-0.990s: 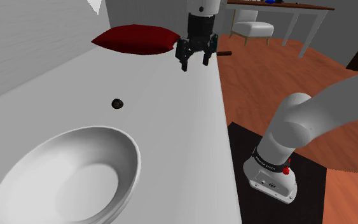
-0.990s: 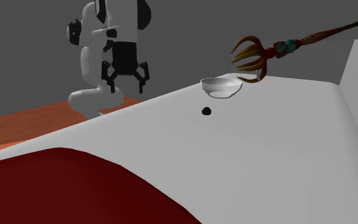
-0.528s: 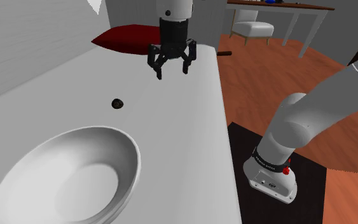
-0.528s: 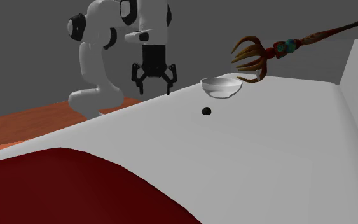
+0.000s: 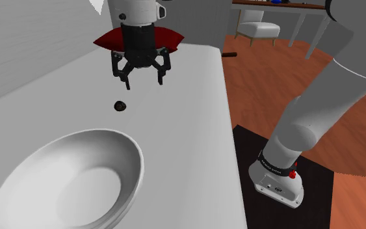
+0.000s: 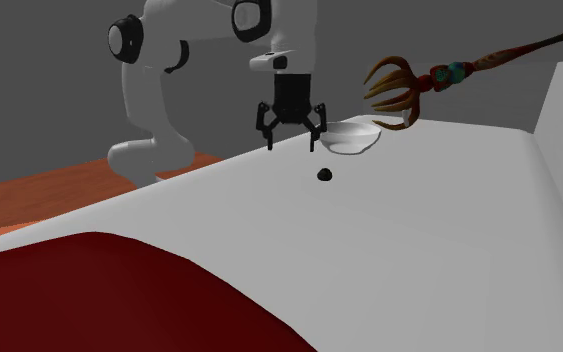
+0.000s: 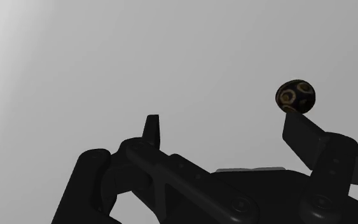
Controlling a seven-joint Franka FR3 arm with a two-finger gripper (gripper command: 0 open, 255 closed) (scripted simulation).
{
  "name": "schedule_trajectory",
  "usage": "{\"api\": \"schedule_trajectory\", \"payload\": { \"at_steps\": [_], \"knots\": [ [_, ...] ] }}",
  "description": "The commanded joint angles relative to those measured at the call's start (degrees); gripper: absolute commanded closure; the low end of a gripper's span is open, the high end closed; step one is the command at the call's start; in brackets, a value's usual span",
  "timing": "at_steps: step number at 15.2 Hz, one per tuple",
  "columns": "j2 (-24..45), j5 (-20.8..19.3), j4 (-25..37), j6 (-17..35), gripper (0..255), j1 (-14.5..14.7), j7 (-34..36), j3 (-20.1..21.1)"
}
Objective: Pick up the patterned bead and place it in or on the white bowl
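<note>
The patterned bead (image 5: 119, 105), dark with pale ring markings, lies loose on the white surface (image 5: 194, 117), much nearer to the white bowl (image 5: 136, 151) in the near part of the shoulder view than to the red cushion (image 5: 169, 38) at the far end. The gripper (image 5: 143, 82) hangs above the surface just beyond the bead and a little to the shoulder view's right of it, its fingers spread wide with nothing between them. In the wrist view the bead (image 7: 295, 96) sits at the tip of one finger, outside the gap rather than centred in it. This looks like the approach before the grasp. The next move likely calls for a small sideways shift to bring the bead between the fingers, then a straight descent almost to the surface before closing. The bead is small and round, so a finger touching it first could send it rolling. The bowl holds nothing, and its broad mouth should make the drop easy.
</note>
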Motion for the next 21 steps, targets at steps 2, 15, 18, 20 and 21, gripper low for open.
{"api": "schedule_trajectory", "payload": {
  "at_steps": [2, 15, 18, 20, 21],
  "knots": [
    [8.10, -3.61, 6.83, 0.09, 0, 0.44, 7.24, 3.52],
    [15.95, -7.92, 8.17, 4.94, 0, 2.47, 14.12, 5.52],
    [15.95, -7.92, 8.18, 4.94, 0, 2.47, 14.12, 5.52],
    [15.95, -7.92, 8.19, 4.93, 0, 2.47, 14.12, 5.52],
    [15.95, -7.92, 8.19, 4.93, 0, 2.47, 14.12, 5.52]
  ]
}}
